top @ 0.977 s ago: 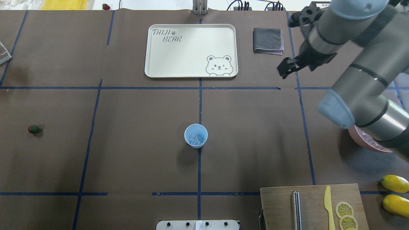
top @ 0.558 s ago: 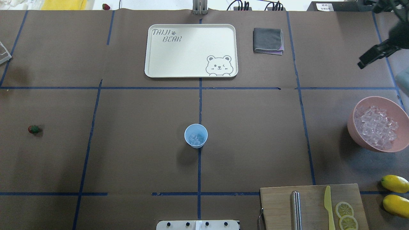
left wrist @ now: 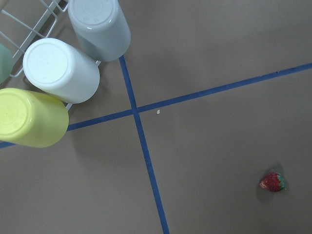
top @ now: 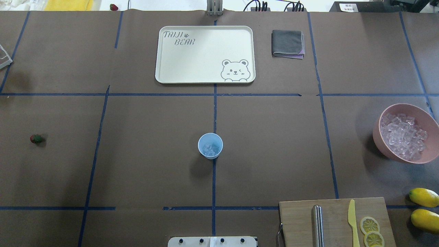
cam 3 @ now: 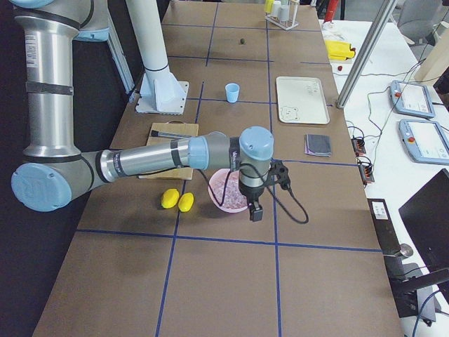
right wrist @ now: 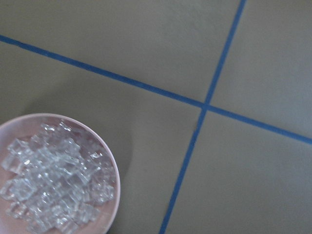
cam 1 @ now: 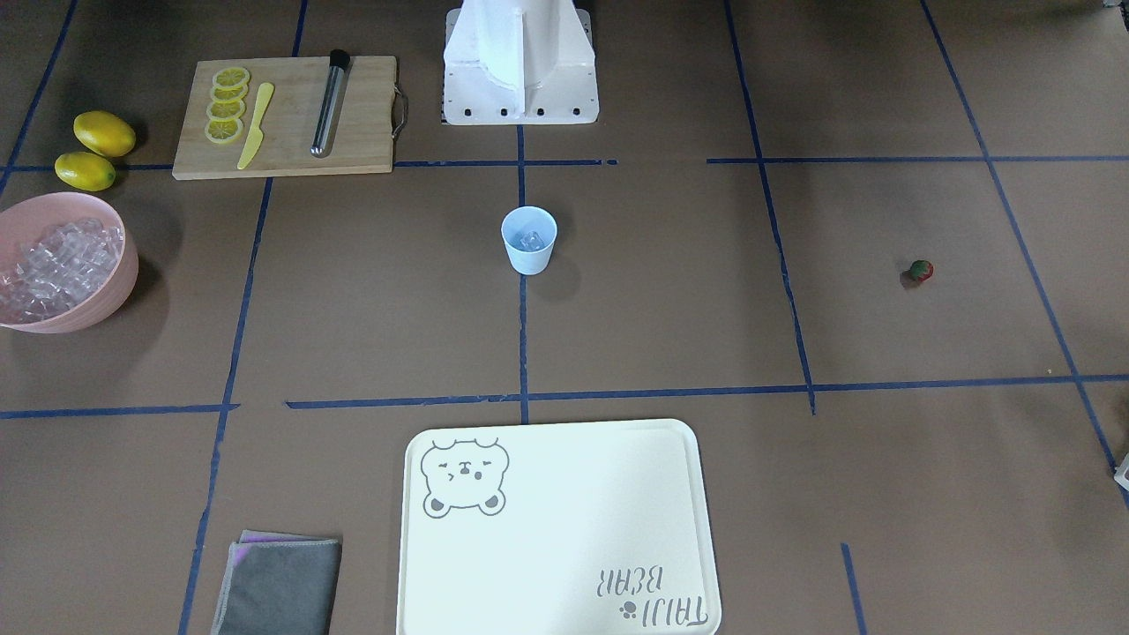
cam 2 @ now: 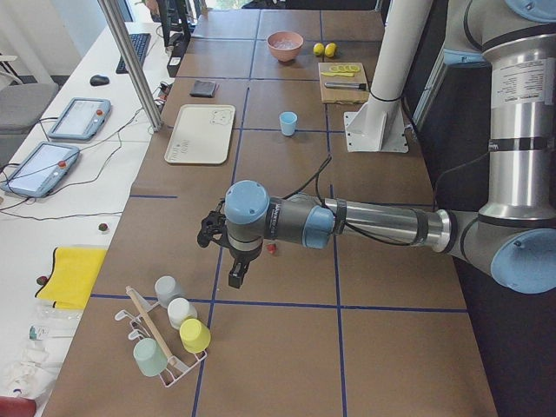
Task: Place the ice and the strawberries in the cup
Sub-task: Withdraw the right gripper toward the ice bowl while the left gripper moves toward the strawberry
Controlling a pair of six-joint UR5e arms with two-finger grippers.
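The light blue cup (top: 210, 145) stands upright at the table's middle with a few ice cubes in it; it also shows in the front view (cam 1: 529, 240). A heap of ice (top: 403, 135) fills the pink bowl (top: 384, 147) at the right edge, and shows in the right wrist view (right wrist: 53, 180). The strawberry (top: 36, 139) lies alone at the far left, and shows in the left wrist view (left wrist: 273, 182). My left gripper (cam 2: 234, 280) hangs near the strawberry. My right gripper (cam 3: 255, 213) hangs beside the bowl. Both are open.
A cream bear tray (top: 205, 55) and a folded grey cloth (top: 288, 44) lie at the back. A cutting board (top: 336, 223) holds a knife, a metal rod and lemon slices. Two lemons (top: 424, 197) lie beside it. A rack of upturned cups (left wrist: 58, 78) stands near the left gripper.
My right arm has swung out of the overhead view to the right, uncovering the pink bowl of ice. The cup and the strawberry have not moved.
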